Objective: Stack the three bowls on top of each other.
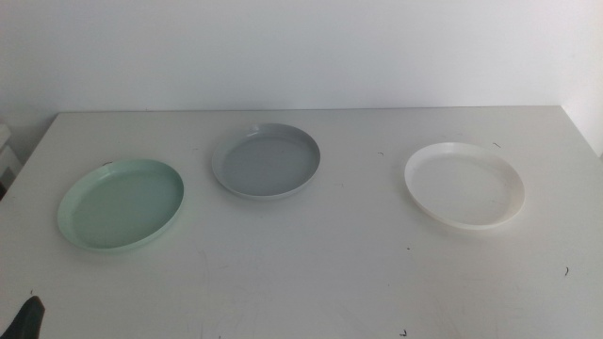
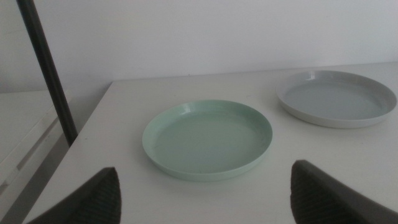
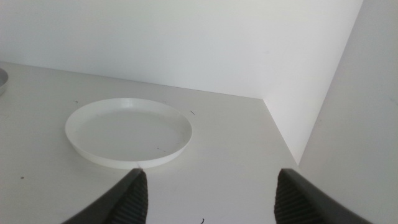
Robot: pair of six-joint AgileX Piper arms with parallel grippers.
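Observation:
Three bowls lie apart on the white table (image 1: 311,273). The mint green bowl (image 1: 121,204) is at the left, the grey bowl (image 1: 266,160) at the back middle, the white bowl (image 1: 464,184) at the right. My left gripper (image 2: 205,196) is open and empty, well short of the green bowl (image 2: 208,138), with the grey bowl (image 2: 336,98) beyond; only a dark tip (image 1: 28,315) of it shows at the middle view's bottom left. My right gripper (image 3: 208,198) is open and empty, short of the white bowl (image 3: 129,131); it is out of the middle view.
A white wall (image 1: 301,52) runs behind the table's far edge. A dark post (image 2: 48,71) stands off the table's left side, and a side wall (image 3: 348,93) closes the right side. Small dark specks (image 1: 407,250) mark the tabletop.

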